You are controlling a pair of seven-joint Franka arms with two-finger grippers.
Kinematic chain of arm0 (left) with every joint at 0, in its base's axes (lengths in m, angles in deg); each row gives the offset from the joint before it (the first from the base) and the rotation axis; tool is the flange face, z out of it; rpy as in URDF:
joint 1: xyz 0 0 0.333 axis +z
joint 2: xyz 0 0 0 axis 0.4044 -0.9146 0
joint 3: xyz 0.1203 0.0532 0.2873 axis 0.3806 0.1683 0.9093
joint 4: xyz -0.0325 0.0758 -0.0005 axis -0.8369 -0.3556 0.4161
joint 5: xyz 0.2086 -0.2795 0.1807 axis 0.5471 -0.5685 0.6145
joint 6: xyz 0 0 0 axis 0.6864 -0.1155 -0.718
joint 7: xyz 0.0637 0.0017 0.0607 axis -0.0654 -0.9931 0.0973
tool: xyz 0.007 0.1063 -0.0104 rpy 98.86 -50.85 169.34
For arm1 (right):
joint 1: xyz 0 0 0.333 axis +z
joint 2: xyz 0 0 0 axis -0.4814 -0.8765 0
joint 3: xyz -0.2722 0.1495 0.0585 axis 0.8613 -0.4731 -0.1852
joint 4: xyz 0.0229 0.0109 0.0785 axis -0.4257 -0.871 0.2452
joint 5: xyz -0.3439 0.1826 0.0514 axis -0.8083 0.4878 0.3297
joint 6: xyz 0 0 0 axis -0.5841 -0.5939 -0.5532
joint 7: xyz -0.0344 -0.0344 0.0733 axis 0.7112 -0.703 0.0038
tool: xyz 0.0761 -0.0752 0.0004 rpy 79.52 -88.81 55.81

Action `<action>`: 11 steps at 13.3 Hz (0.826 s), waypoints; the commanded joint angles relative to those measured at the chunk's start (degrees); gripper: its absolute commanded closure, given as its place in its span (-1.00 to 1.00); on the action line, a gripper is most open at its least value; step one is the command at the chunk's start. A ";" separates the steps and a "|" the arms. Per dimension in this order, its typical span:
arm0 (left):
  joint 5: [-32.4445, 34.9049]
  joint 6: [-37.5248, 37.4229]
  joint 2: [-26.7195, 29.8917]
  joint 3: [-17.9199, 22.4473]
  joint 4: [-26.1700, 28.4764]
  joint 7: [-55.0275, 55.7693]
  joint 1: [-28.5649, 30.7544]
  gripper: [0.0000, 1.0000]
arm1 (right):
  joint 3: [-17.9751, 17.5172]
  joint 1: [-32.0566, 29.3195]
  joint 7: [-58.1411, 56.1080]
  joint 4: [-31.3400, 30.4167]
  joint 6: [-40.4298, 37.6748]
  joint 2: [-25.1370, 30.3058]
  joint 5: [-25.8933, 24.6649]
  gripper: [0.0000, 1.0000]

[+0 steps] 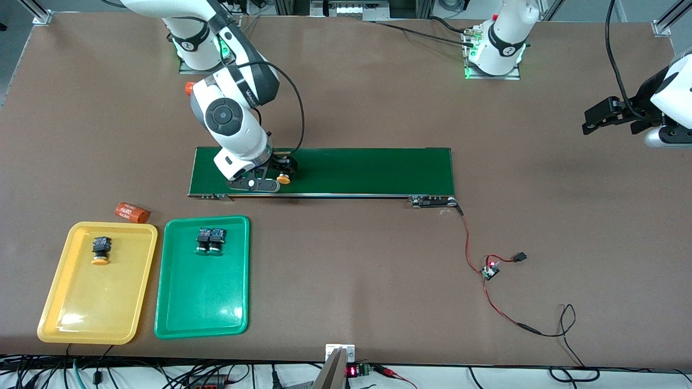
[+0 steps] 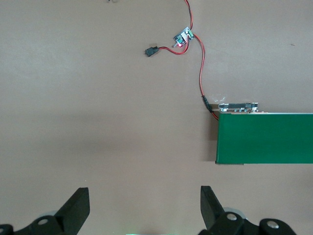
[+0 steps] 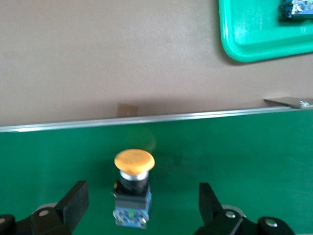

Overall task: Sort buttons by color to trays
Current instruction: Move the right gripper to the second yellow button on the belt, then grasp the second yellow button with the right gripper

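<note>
Three of four buttons are sorted. The yellow tray (image 1: 57,319) holds one yellow-capped button (image 1: 100,250); the green tray (image 1: 178,319) holds two green-capped buttons (image 1: 210,241) lying side by side, touching. Both trays sit near the front camera at the right arm's end of the tabletop (image 1: 346,108).

Left to do: the last yellow-capped button (image 3: 132,188). It lies on the dark-green belt (image 1: 367,170), toward the right arm's end of it, cap pointing at the trays. The right gripper (image 1: 273,175) is down over the belt, fingers (image 3: 73,203) spread wide either side of the button, not touching it. Judgement: grasp not yet made; close, lift, carry to the yellow tray, and the task is done.

The left gripper (image 2: 145,205) waits over bare tabletop off the belt's other end, fingers open, holding nothing.

Materials: trays are glossy moulded plastic, shallow, with rounded corners and raised rims. Belt is matte, flat, metal-edged. Button cap is a smooth domed mushroom on a blocky black-and-blue body, likely easiest to grip on its flat body sides. An orange cylinder (image 1: 132,212) with white print lies just beside the yellow tray.
</note>
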 commanded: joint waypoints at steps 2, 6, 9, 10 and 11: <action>1.39 -1.53 -0.87 -0.20 -2.06 -1.05 -0.11 -1.00 | -0.05 0.45 2.30 -0.73 2.59 -1.50 0.41 -1.00; 1.39 -1.44 -0.87 0.15 -2.06 -1.14 -0.11 -1.00 | 0.12 0.45 2.13 -1.87 2.76 -2.82 0.24 -0.87; 1.39 -1.53 -0.87 0.15 -2.06 -1.14 -0.11 -1.00 | 0.38 0.19 0.82 -3.02 2.76 -3.17 -0.29 -0.40; 1.39 -1.53 -0.87 0.15 -2.06 -1.14 -0.11 -1.00 | 0.56 0.10 -0.23 -3.19 2.76 -3.17 -0.29 -0.11; 1.39 -1.53 -0.87 0.24 -2.06 -1.06 -0.11 -1.00 | 1.00 0.01 -0.77 -3.19 2.59 -3.08 -0.29 0.40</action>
